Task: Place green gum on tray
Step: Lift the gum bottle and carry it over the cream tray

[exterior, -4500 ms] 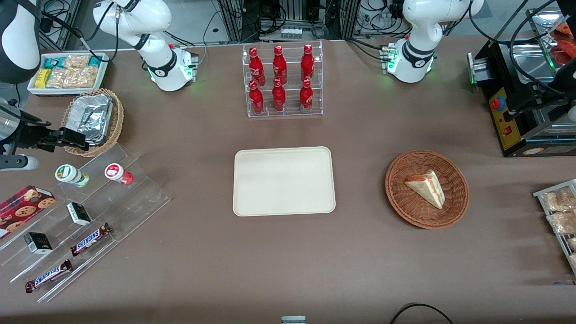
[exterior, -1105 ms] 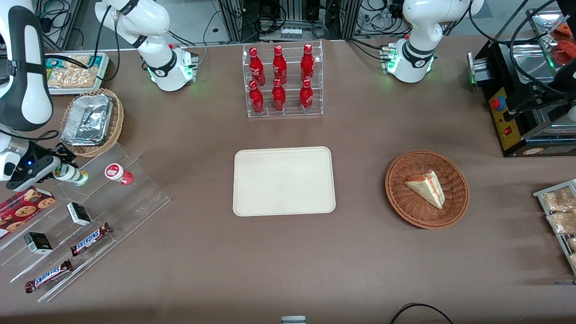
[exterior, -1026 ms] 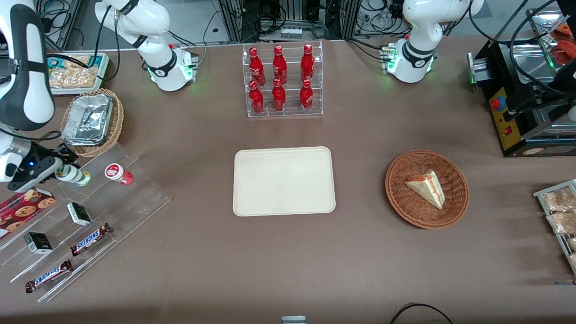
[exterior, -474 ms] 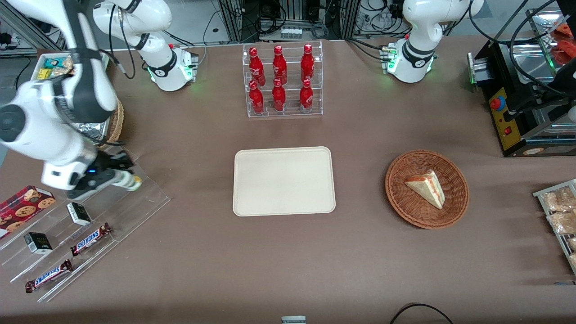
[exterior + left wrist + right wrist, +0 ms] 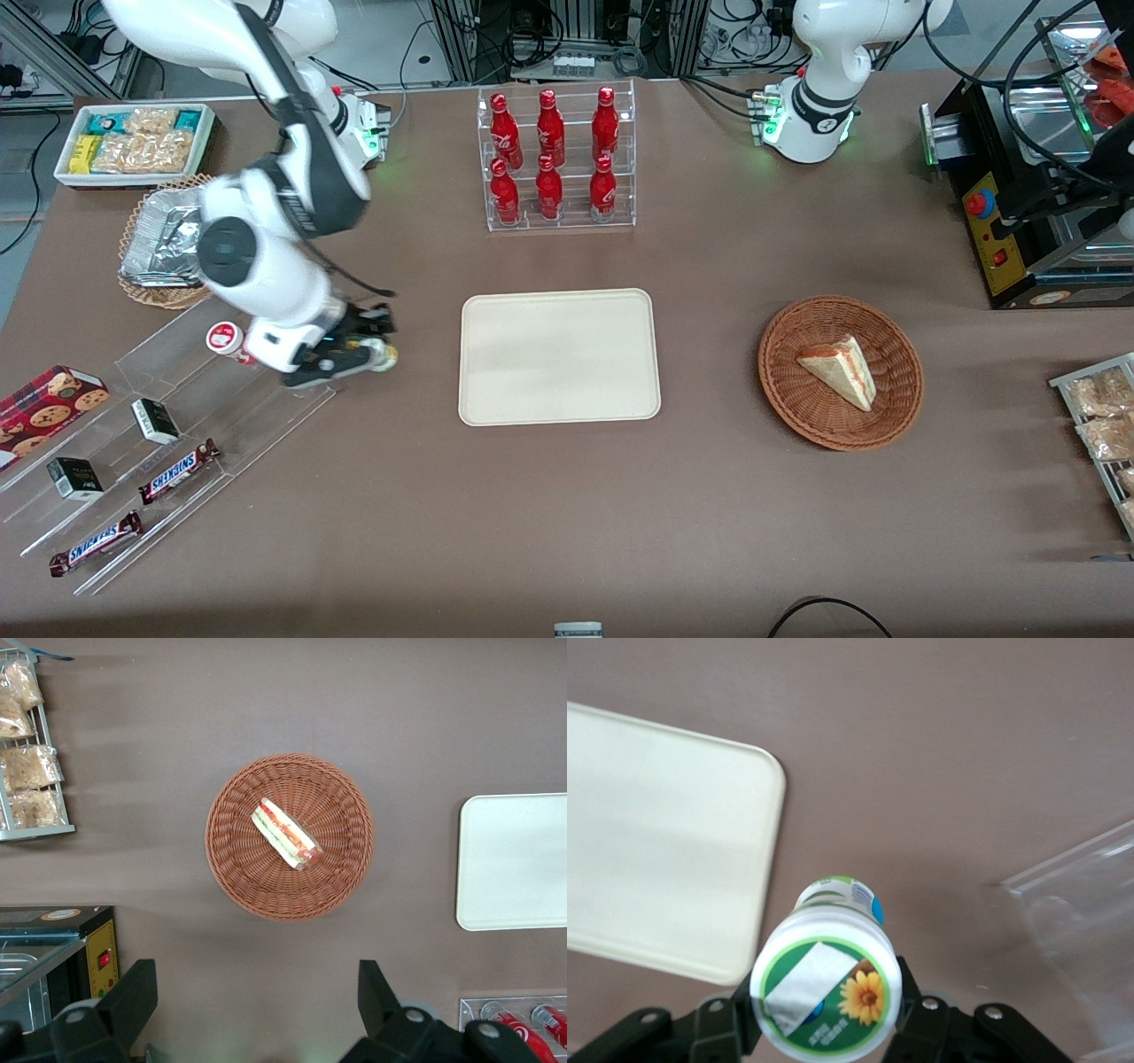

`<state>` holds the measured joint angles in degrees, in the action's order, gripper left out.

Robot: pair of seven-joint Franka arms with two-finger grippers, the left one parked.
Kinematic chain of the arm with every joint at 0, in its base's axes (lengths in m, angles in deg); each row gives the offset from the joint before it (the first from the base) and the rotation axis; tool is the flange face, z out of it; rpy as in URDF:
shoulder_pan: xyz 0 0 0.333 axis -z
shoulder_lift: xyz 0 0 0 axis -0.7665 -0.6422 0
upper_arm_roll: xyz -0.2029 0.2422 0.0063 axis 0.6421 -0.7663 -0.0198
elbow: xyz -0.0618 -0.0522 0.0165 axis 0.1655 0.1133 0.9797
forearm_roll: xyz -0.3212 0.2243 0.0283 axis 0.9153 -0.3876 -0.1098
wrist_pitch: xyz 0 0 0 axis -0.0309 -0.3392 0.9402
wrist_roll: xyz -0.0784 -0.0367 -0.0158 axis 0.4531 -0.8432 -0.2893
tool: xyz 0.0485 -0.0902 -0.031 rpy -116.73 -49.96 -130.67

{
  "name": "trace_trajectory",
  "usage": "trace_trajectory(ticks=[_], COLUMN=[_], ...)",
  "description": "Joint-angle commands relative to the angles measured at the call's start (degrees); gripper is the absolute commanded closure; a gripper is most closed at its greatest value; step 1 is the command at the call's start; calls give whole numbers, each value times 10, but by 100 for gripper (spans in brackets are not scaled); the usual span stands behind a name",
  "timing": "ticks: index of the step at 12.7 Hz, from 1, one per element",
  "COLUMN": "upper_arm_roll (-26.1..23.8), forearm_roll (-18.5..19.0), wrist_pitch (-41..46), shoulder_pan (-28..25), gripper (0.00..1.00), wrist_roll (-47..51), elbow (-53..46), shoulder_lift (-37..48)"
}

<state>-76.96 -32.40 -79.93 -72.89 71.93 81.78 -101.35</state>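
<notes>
My right gripper [image 5: 370,347] is shut on the green gum [image 5: 381,355], a small white canister with a green-and-white lid, and holds it above the brown table between the clear display rack and the cream tray [image 5: 559,356]. In the right wrist view the gum's lid [image 5: 826,992] with a flower print sits between the black fingers [image 5: 920,1014], and the tray's rounded corner [image 5: 673,850] lies close beside it. The tray holds nothing.
The red-lidded canister [image 5: 226,339] stands on the clear rack [image 5: 177,443] with candy bars and small boxes. A rack of red bottles [image 5: 554,159] stands farther from the camera than the tray. A wicker basket with a sandwich [image 5: 840,372] lies toward the parked arm's end.
My gripper closed on the green gum at the rack, lifted it, and carried it sideways toward the tray. The red-lidded canister stayed in place.
</notes>
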Motion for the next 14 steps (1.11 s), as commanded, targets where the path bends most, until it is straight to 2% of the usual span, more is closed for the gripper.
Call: trace_trajectory(ticks=[1, 5, 9, 11, 14], upper_arm_roll=[8, 8, 10, 14, 14], forearm_roll=[-10, -7, -1, 8, 29], wrist_pitch=[-6, -89, -92, -92, -102], shoulder_pan=[-50, -123, -189, -212, -216], gripper=[100, 100, 100, 100, 100], wrist_roll=[91, 215, 326, 348, 359], elbow=[-83, -114, -191, -209, -210], shoulder_lift=[-75, -150, -224, -246, -264])
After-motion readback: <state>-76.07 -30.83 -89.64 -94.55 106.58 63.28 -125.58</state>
